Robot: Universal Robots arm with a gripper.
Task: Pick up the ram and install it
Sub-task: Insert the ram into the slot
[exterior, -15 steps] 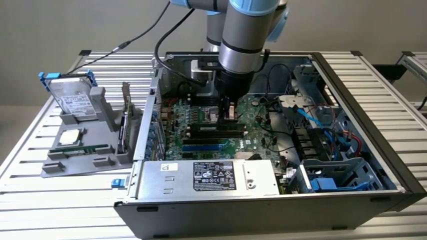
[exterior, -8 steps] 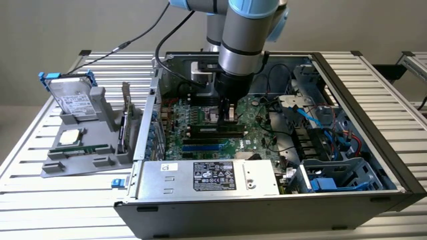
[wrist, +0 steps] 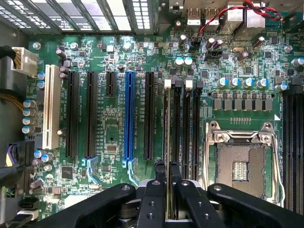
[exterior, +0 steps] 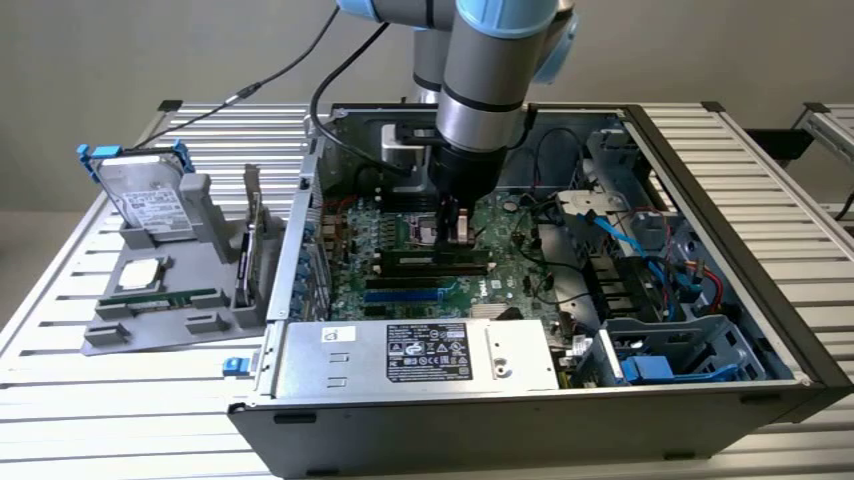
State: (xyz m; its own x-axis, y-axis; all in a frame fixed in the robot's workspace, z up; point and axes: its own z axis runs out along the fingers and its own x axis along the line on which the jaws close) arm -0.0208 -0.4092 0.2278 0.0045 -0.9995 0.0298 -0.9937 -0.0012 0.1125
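Note:
My gripper [exterior: 454, 228] reaches down into the open computer case [exterior: 747, 200], just over the motherboard [exterior: 400, 240]. In the wrist view its two black fingers [wrist: 160, 175] stand close together, shut on the ram [wrist: 166, 128]. The ram shows edge-on as a thin pale strip. It runs along the outermost memory slot, in line with that slot's white latch [wrist: 167, 84]. Whether it is seated in the slot or just above it, I cannot tell. Three empty black memory slots [wrist: 179, 123] lie beside it, then the open processor socket [wrist: 240, 166].
Long expansion slots, one of them blue [wrist: 128, 118], run parallel on the ram's other side. Cables [exterior: 627, 230], a power supply [exterior: 427, 350] and drive bays crowd the case. On the exterior view's left, a grey holder [exterior: 120, 335] carries a hard drive [exterior: 140, 195], a silver processor [exterior: 144, 270] and a green stick [exterior: 160, 298].

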